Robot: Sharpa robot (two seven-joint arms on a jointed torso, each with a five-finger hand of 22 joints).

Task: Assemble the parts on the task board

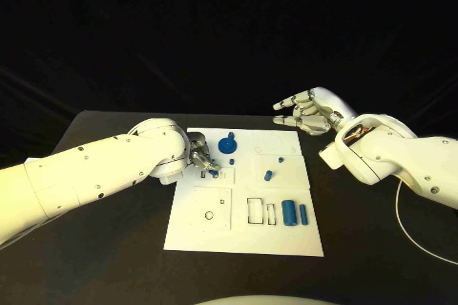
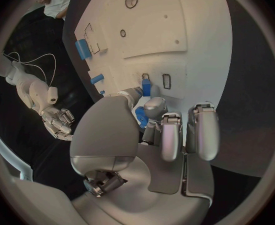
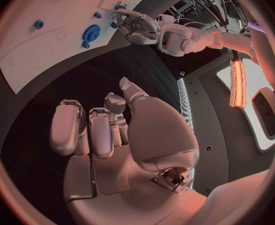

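Note:
The white task board (image 1: 196, 235) lies in the middle of the black table. My left hand (image 1: 202, 157) hovers over the board's far left part, just beyond two small slots (image 1: 210, 174). In the left wrist view its thumb and a finger pinch a small blue part (image 2: 146, 88), whose end sits next to those slots (image 2: 167, 81). A round blue part (image 1: 228, 145) lies right beside that hand. My right hand (image 1: 307, 113) hangs beyond the board's far right corner, fingers spread and holding nothing; its palm (image 3: 137, 135) is bare.
Loose blue parts lie on the board: a tiny piece (image 1: 232, 161), a peg (image 1: 282, 160), a short block (image 1: 268, 175), a cylinder (image 1: 288, 212) and a bar (image 1: 304, 214). Rectangular slots (image 1: 256, 211) and a ring hole (image 1: 209, 216) sit nearer me. A white cable (image 1: 410, 229) trails at the right.

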